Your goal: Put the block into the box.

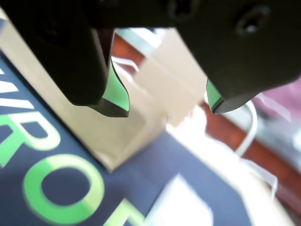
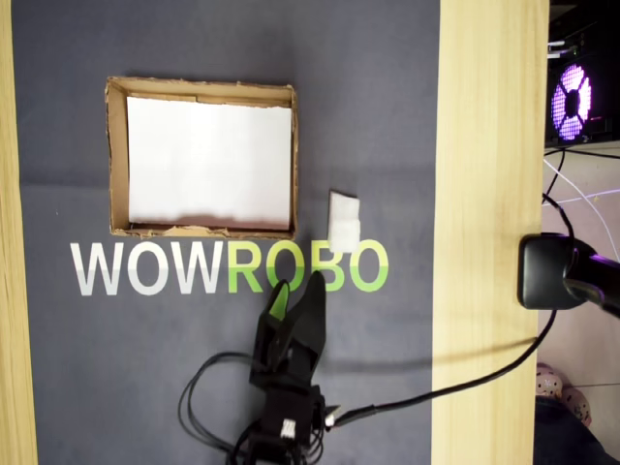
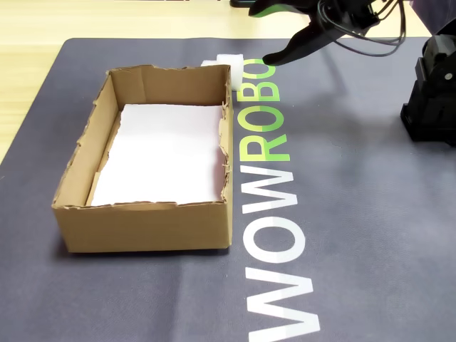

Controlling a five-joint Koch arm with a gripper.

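Note:
The brown cardboard box (image 2: 116, 155) with a white sheet on its bottom sits on the dark mat; the fixed view shows its ragged walls (image 3: 142, 226). A small white block (image 2: 344, 221) lies on the mat just right of the box in the overhead view, and behind the box's far corner in the fixed view (image 3: 228, 60). My gripper (image 2: 297, 287) hovers open over the green letters, below and left of the block, holding nothing. In the wrist view my gripper (image 1: 167, 109) has its jaws wide apart, with the blurred box (image 1: 122, 136) behind them and a blurred white patch, probably the block (image 1: 178, 202), below.
The mat carries WOWROBO lettering (image 2: 228, 268). Wooden table strips (image 2: 489, 194) flank it. A black stand's base with a cable by it sits at the right edge, and a purple-lit fan (image 2: 572, 102) is beyond. The arm's black base (image 3: 434, 92) stands at the right of the fixed view.

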